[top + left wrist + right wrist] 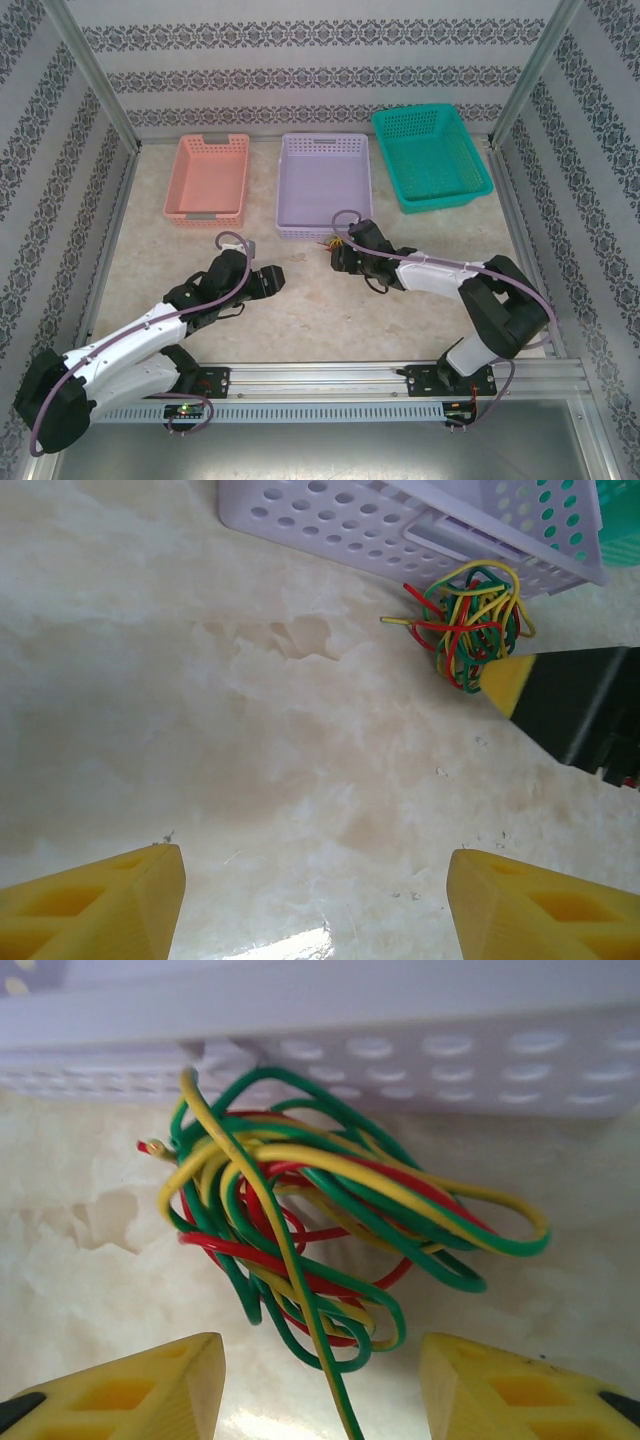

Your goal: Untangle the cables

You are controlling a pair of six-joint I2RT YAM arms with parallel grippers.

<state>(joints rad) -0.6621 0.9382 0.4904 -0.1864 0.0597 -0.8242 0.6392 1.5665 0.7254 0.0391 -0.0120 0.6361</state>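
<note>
From above, the cables (pixel 330 243) lie bunched on the worktop (pixel 300 320) beside the purple basket (pixel 325 180). Left wrist: the left tool (pixel 315 870) is open, holding nothing. Right wrist: the right tool (pixel 320 1360) is open at the bunch; best pinch 1 wire only.

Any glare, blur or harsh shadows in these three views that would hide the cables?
Top external: light is even and soft with no hard shadows, but the cables show tiny. Left wrist: a bright glare patch lies on the table near the bottom edge, and the cables are clear. Right wrist: the cables are crisp, and the lilac basket behind them is soft.
</note>
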